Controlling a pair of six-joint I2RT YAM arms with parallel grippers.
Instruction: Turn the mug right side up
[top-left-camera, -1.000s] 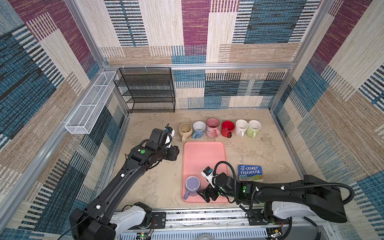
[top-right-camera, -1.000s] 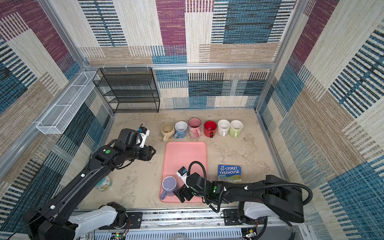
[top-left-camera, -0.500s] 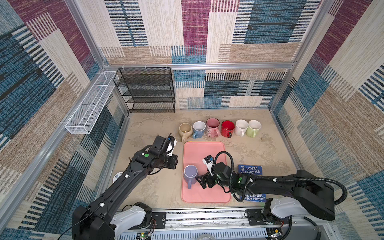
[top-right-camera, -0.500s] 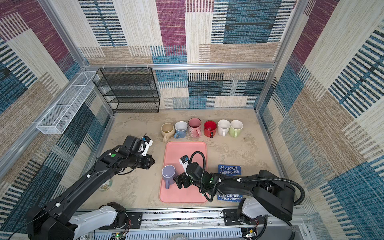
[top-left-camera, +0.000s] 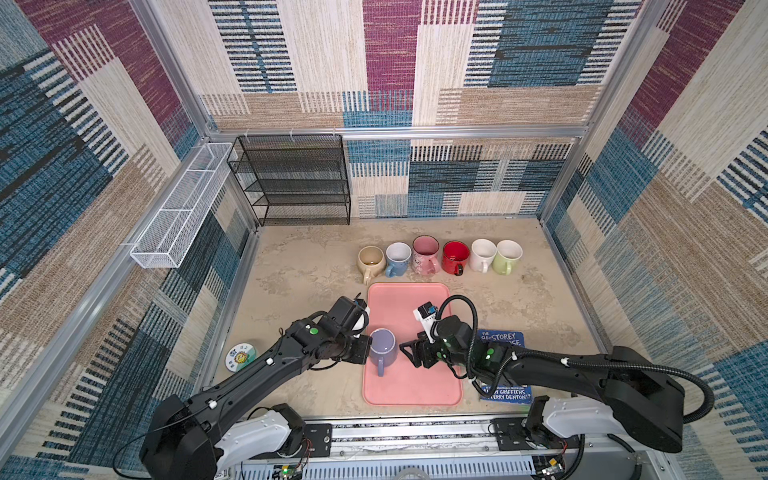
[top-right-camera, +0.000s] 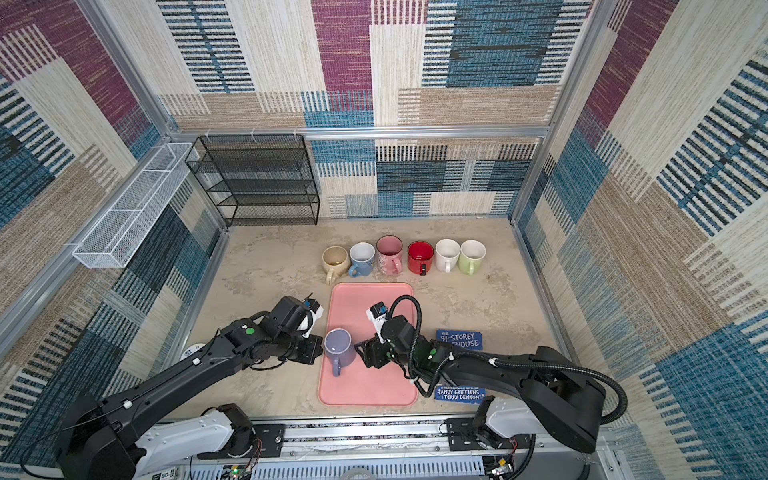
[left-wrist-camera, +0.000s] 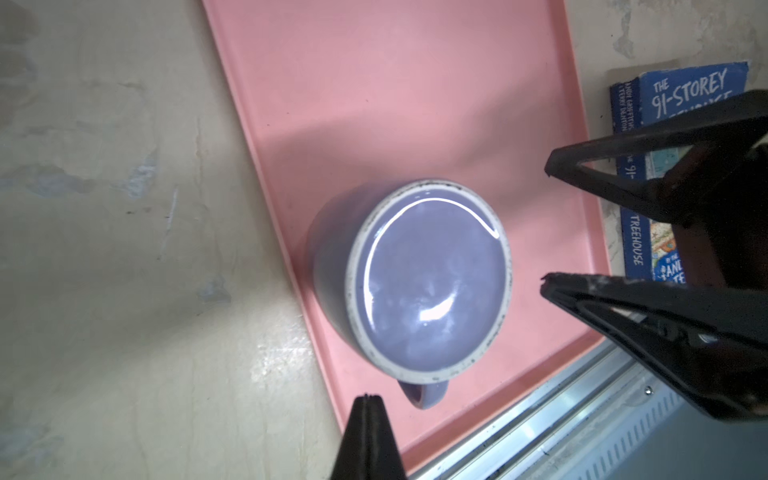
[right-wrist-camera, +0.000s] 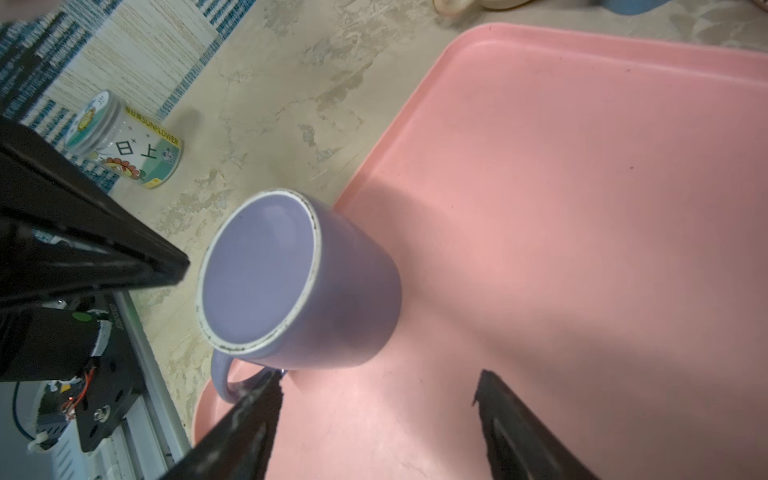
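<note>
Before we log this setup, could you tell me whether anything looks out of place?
The purple mug on the pink tray stands upside down, base up, while the row of mugs behind it all stand open side up.

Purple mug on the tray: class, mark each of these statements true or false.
1. The purple mug stands base up on the pink tray. True.
2. The right claw is clamped on the mug. False: its jaws stand open beside the mug, not closed on it.
3. Six mugs stand upright in a row behind the tray. True.
4. The blue book lies on the tray. False: it lies on the table beside the tray.
5. The left claw is wide open. False: it is shut, next to the mug.
</note>
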